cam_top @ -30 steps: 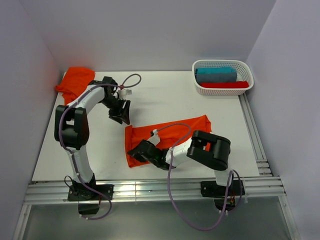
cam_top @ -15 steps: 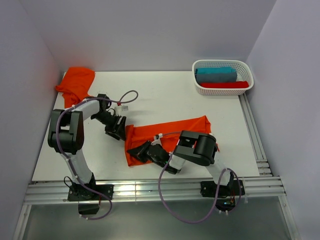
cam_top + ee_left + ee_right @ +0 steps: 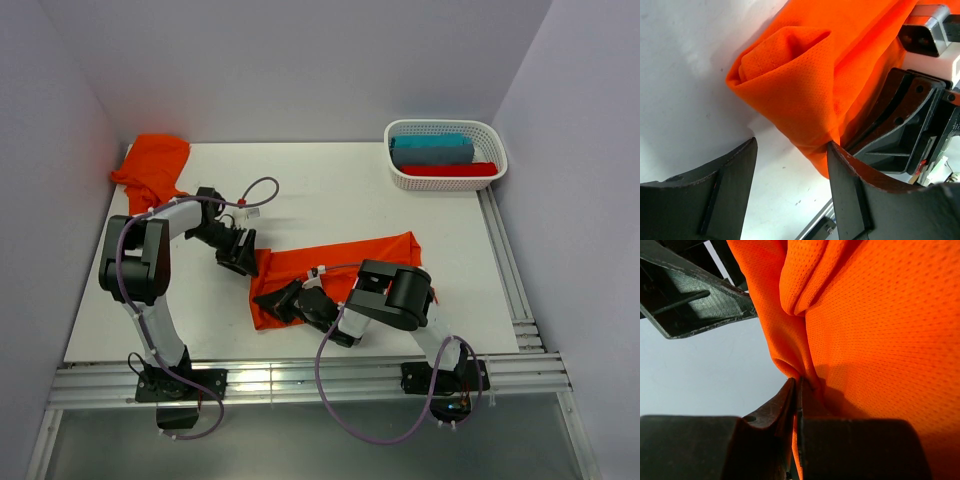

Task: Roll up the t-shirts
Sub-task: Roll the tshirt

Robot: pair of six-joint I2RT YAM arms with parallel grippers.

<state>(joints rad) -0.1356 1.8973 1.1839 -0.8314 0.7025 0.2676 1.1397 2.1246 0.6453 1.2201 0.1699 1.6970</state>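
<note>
The folded t-shirt (image 3: pixel 350 262) lies across the near middle of the worktop (image 3: pixel 330 190). Your right claw (image 3: pixel 799 386) is clamped on a thin fold at its left end. Your left claw (image 3: pixel 791 150) stands open astride the neighbouring corner, gripping nothing. Risks: the shallow pinch may slip under tension, the left may catch one layer only, and the claws, so close, may collide.

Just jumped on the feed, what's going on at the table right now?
The right end effector is shut on the left edge of the orange t-shirt lying mid-table, pinching a fold. The left end effector is open at that shirt's far-left corner, not gripping it. A second orange t-shirt sits bunched at the table's far-left corner. Neither is rolled yet.
</note>
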